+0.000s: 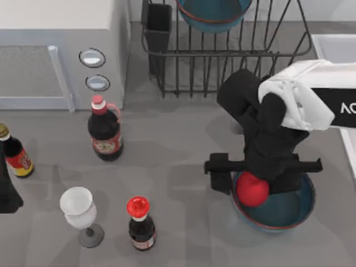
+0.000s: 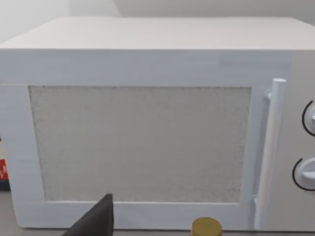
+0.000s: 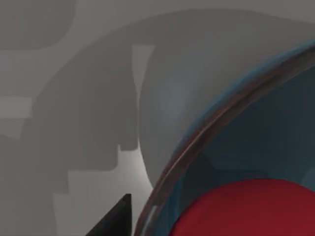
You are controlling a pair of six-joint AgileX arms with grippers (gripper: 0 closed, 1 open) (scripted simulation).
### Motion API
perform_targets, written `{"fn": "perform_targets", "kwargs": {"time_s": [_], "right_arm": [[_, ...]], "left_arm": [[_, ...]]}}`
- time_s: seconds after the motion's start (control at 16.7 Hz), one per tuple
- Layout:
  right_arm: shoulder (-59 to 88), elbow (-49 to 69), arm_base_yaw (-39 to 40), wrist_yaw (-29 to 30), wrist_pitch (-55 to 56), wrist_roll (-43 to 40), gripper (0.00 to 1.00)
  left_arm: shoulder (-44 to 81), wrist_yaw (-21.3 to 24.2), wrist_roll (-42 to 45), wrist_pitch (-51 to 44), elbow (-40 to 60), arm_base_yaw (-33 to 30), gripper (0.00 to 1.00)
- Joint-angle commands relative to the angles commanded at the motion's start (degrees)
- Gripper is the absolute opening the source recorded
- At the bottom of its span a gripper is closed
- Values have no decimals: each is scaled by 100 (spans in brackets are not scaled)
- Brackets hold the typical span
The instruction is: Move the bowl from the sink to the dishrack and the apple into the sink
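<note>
A: The apple (image 1: 253, 189) sits in a teal bowl (image 1: 295, 208) on the grey table (image 1: 178, 144), directly under the right gripper (image 1: 261, 181). Whether the fingers are spread or pinching it cannot be told; the wrist hides them.

B: And progress?

A: A matching bowl (image 1: 214, 14) already rests in the dishrack (image 1: 233, 61), beyond the gripper. The apple is not yet in the sink (image 1: 334, 47), which lies off to the gripper's side at the table's right edge.

B: The left gripper (image 1: 8, 192)?

A: Parked at the left edge, facing the microwave (image 2: 147, 123).
</note>
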Motion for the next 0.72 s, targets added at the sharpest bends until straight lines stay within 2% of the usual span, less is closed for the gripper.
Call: {"fn": "perform_targets", "kwargs": {"time_s": [0.36,0.72], "right_arm": [[-482,984,-5,-9,-1570,-34,0],[-555,1112,3,-21,-1726,-25,0]], "left_arm": [[0,0,0,0,0,0,100],[0,0,0,0,0,0,100]]}}
